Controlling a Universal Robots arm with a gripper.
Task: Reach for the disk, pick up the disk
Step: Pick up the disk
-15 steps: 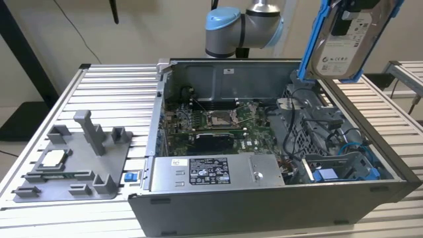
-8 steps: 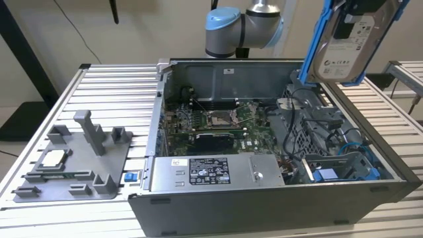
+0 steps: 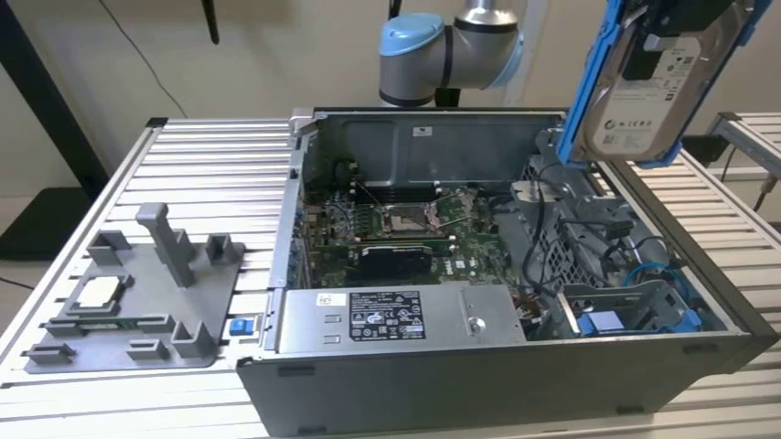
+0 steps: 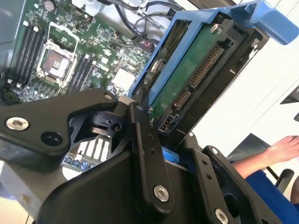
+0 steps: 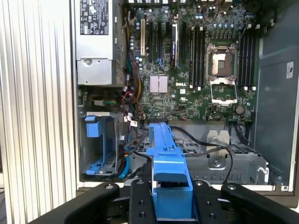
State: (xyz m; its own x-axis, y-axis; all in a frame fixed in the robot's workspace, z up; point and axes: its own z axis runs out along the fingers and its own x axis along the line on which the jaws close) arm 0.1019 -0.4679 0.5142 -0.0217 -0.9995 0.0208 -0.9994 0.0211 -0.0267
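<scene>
The disk point(image 3: 628, 110), silver-grey with a white label in a bright blue bracket, hangs upright in the air above the open computer case's drive corner, at the exterior view's upper right. My gripper point(image 3: 679, 37) is shut on its upper part. In the second wrist view the disk point(image 4: 187, 79) shows its green circuit side and connectors, with my gripper point(image 4: 173, 147) clamped on it and a black finger point(image 4: 142, 135) against the bracket. In the first wrist view the blue bracket edge of the disk point(image 5: 166, 154) stands between the fingers of my gripper point(image 5: 172, 205).
The open computer case point(image 3: 488, 384) lies on the slatted table, with motherboard point(image 3: 390, 229), power supply point(image 3: 390, 315) and a blue drive bay point(image 3: 623, 320) inside. A grey fixture point(image 3: 146, 302) with a small chip lies at the exterior view's left. A person's hand point(image 4: 285, 149) is near.
</scene>
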